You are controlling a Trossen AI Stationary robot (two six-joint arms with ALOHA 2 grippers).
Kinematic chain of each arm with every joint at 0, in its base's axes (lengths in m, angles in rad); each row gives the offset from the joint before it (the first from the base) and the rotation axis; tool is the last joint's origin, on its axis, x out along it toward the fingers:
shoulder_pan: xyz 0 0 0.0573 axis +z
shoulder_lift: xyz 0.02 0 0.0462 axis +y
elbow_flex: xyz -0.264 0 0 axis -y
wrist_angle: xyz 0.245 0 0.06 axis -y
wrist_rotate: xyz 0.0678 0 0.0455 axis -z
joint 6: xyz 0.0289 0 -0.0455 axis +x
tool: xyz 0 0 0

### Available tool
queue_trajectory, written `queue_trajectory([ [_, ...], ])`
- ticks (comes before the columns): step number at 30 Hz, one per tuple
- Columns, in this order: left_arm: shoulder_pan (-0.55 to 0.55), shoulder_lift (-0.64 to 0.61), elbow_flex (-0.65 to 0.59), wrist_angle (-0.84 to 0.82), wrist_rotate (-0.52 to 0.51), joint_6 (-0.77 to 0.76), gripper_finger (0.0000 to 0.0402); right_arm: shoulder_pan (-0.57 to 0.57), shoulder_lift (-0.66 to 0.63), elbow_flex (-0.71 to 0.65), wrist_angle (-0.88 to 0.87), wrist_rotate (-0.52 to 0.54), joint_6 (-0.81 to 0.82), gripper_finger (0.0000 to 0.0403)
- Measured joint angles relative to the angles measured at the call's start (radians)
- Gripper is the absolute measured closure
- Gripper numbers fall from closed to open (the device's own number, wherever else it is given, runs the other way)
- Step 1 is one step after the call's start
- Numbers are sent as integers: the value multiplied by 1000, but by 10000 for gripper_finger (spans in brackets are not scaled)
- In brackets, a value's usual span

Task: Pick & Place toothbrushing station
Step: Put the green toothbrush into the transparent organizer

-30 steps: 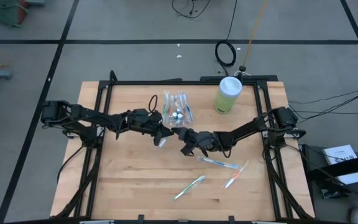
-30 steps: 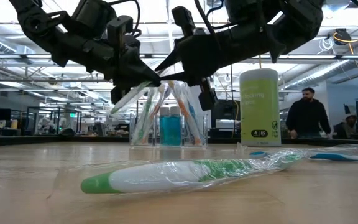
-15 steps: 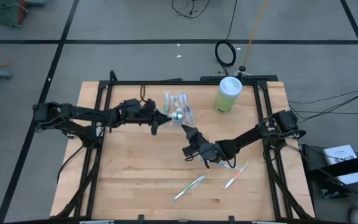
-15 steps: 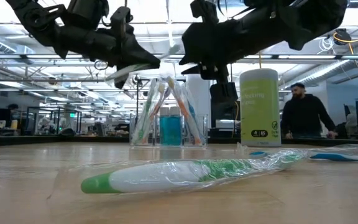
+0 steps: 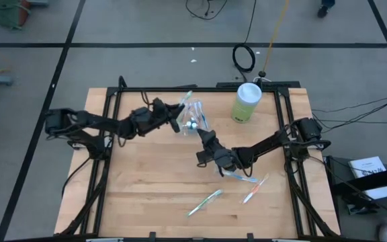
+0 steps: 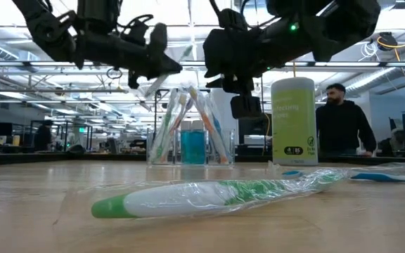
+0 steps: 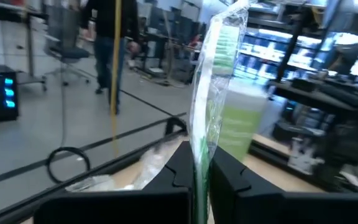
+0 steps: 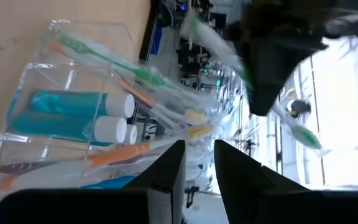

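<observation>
My left gripper (image 5: pixel 178 115) is shut on a plastic-wrapped green and white toothbrush (image 7: pixel 215 74), in the air just left of the clear container (image 5: pixel 195 121). The container stands on its base at the table's far middle. It holds several toothbrushes and teal-blue tubes (image 8: pixel 67 106). My right gripper (image 5: pixel 203 142) hovers just near of the container, pointing at it, fingers a little apart and empty. Three wrapped toothbrushes lie flat on the table: a blue one (image 5: pixel 237 176), a green one (image 5: pixel 205 202) and a pink one (image 5: pixel 254 189). My left gripper pinches the wrapped toothbrush low on its shaft (image 7: pixel 199 158) between its two fingers. The fingers come from the table's left and lie along the brush. The brush sticks out past the fingertips, slanting up toward the far right, its free end (image 5: pixel 189 96) above the container, lifted clear.
A tall canister with a white lid (image 5: pixel 246 102) stands at the far right, beside the container. The wooden table's near half (image 5: pixel 146 195) holds only the loose toothbrushes. A person (image 6: pixel 339 130) stands in the room beyond the table.
My left gripper has risen and gone toward the table's far edge, up to the container, carrying the wrapped toothbrush. The brush has turned from pointing down to slanting up over the container. My right gripper has drawn apart from the left and now points at the container.
</observation>
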Motion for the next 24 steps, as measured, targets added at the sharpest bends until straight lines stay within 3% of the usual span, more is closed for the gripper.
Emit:
queue_trajectory([
  [5, -9, 125, 0, 123, -102, 19, 365, -12, 0, 0, -1, 0, 23, 325],
  [10, -6, 214, 1, 198, -106, 2, 377, -18, -1, 0, 3, 14, 128, 326],
  [15, -11, 246, 1, 253, -90, 3, 386, -76, -58, 0, -10, 23, 405, 342],
  [21, -37, 247, 1, 318, -63, 80, 361, -109, -174, -11, -200, -42, 736, 368],
  [24, -54, 247, 1, 340, -62, 81, 369, -132, -239, -27, -289, -175, 969, 379],
])
